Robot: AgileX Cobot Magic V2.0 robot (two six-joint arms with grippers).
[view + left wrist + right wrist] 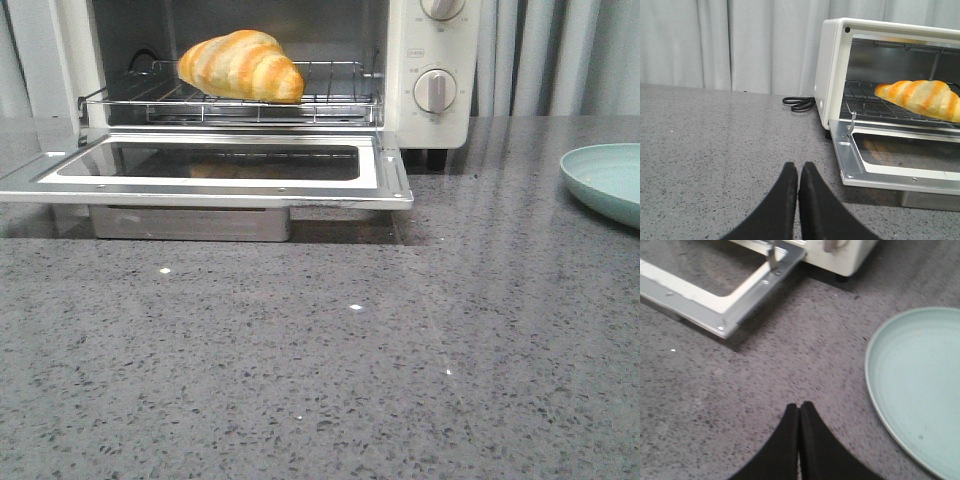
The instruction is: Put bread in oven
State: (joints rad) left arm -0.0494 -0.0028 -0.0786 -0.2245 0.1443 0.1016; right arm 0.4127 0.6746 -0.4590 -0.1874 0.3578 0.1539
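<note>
The bread (245,66), a golden-orange striped croissant roll, lies on the wire rack (330,100) inside the cream-white oven (430,50). The oven's glass door (220,165) hangs open, flat over the counter. The bread also shows in the left wrist view (922,98). My left gripper (798,167) is shut and empty above the counter, left of the oven. My right gripper (799,406) is shut and empty over the counter, between the open door's corner (725,327) and the plate. Neither gripper shows in the front view.
A pale green plate (610,180) sits at the right edge of the grey speckled counter; it also shows in the right wrist view (920,385). A black power cord (799,103) lies behind the oven's left side. Grey curtains hang behind.
</note>
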